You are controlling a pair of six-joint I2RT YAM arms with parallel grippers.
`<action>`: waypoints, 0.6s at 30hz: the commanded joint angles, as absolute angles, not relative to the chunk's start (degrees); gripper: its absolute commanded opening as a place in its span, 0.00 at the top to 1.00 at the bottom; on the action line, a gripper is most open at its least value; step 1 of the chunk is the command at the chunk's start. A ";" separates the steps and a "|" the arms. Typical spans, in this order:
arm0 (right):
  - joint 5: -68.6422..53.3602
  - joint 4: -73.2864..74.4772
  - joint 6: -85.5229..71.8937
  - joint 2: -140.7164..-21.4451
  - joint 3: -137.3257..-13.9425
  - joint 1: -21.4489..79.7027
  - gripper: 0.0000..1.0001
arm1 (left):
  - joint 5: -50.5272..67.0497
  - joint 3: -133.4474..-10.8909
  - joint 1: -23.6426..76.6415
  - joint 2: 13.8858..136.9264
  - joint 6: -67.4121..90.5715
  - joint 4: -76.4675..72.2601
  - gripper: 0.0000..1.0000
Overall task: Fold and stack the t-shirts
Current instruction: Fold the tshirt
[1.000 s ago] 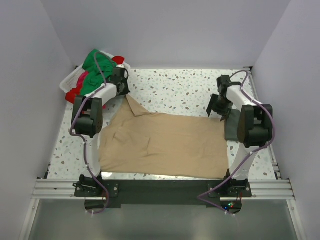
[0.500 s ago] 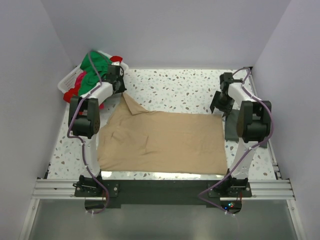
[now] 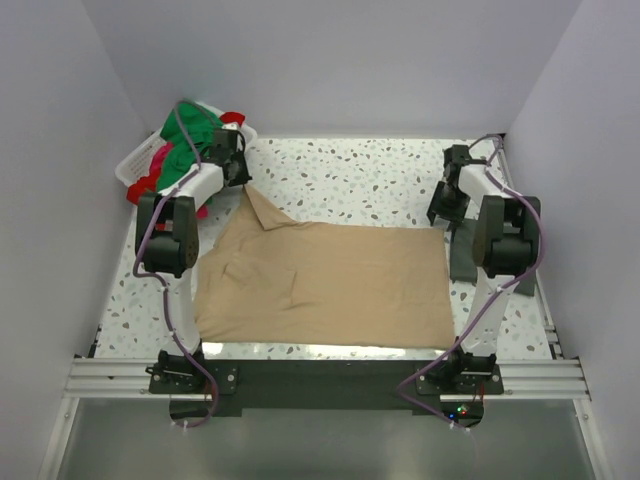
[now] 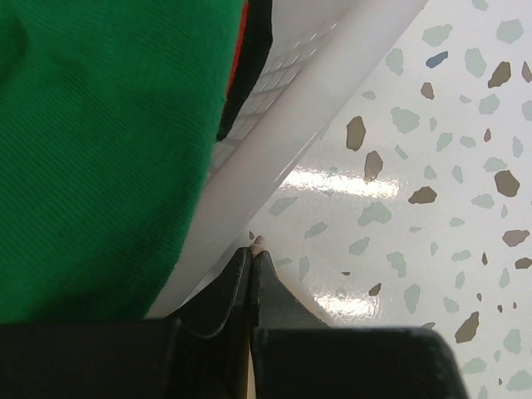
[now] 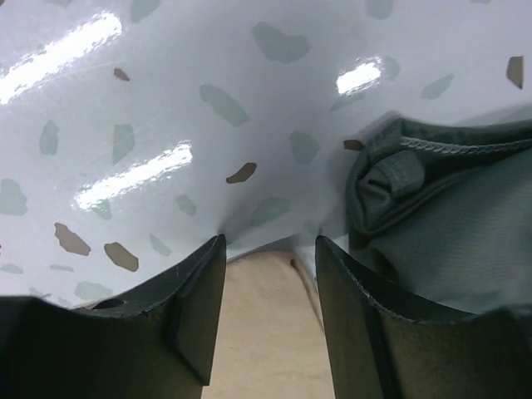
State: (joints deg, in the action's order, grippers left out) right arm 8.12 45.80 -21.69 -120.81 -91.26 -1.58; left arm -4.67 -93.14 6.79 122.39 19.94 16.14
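Left wrist view has the left gripper (image 4: 252, 256) pressed shut. A sliver of tan cloth shows at its tips, so it seems to pinch the far left corner of the tan shirt (image 3: 320, 285). It sits close against the basket (image 4: 324, 100) wall, with the green shirt (image 4: 100, 150) heaped inside. The tan shirt lies spread on the table (image 3: 350, 170) between the arms.

The right gripper (image 5: 268, 249) is parted, its jaws astride the shirt's far right corner without closing on it. The folded grey shirt (image 5: 440, 224) lies just beside.

The step looks like taking both far corners for a fold toward the near edge. To do it well, the right jaws should drop to the table and close on tan cloth only, clear of the grey shirt. Then both arms should lift together and level, with the far hem taut. The left one should draw away from the basket so nothing snags.
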 commanded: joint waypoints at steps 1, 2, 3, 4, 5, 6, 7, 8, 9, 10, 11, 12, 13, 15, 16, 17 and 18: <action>9.93 44.03 -20.48 -118.83 -91.24 -2.99 0.50 | -3.69 -95.27 5.80 118.39 19.34 15.38 1.00; 9.50 43.69 -20.30 -118.83 -91.06 -3.25 0.50 | -3.69 -95.19 5.89 118.39 19.34 15.38 1.00; 8.62 43.59 -20.22 -119.00 -90.88 -3.34 0.51 | -3.60 -95.19 5.89 118.30 19.34 15.38 1.00; 8.18 43.59 -19.87 -119.18 -90.70 -3.34 0.52 | -3.60 -95.19 5.89 118.30 19.34 15.38 1.00; 7.65 43.59 -19.86 -119.35 -90.53 -3.43 0.53 | -3.43 -95.27 5.89 118.30 19.34 15.38 1.00; 6.25 43.33 -19.95 -119.44 -90.35 -3.34 0.53 | -3.34 -95.36 5.89 118.39 19.34 15.29 1.00; 5.46 43.16 -19.95 -119.10 -89.57 -3.34 0.54 | -3.34 -95.36 5.89 118.39 19.34 15.38 1.00; 4.84 42.89 -20.04 -118.92 -89.13 -3.34 0.55 | -3.08 -95.54 5.89 118.48 19.34 15.47 1.00; 4.40 42.46 -20.21 -118.65 -88.60 -3.34 0.55 | -2.99 -95.54 5.98 118.56 19.42 15.56 1.00; 3.96 42.28 -20.39 -118.39 -87.72 -3.34 0.56 | -2.90 -95.62 5.89 118.65 19.51 15.64 1.00; 3.78 42.28 -20.48 -118.04 -87.45 -3.34 0.56 | -2.73 -95.62 5.89 118.65 19.42 15.64 1.00; 3.52 42.28 -20.48 -117.86 -87.10 -3.34 0.57 | -2.72 -95.54 5.89 118.74 19.42 15.64 1.00; 3.34 42.28 -20.30 -117.69 -86.40 -3.43 0.58 | -2.72 -95.54 5.98 118.74 19.42 15.73 1.00; 3.78 42.27 -20.21 -116.99 -85.61 -3.34 0.59 | -2.64 -95.36 5.89 118.65 19.51 15.73 1.00; 4.39 42.45 -20.04 -116.81 -85.08 -3.34 0.60 | -2.64 -95.36 5.98 118.65 19.51 15.82 1.00; 4.48 42.63 -19.87 -116.72 -84.90 -3.34 0.60 | -2.55 -95.27 5.89 118.65 19.51 15.65 1.00; 4.48 42.80 -19.78 -116.46 -84.64 -3.34 0.61 | -2.55 -95.27 5.89 118.74 19.51 15.64 1.00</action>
State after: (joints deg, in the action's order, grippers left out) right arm 4.99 42.26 -20.45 -118.21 -86.56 -3.55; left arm -3.16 -93.17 6.70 122.13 19.94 16.23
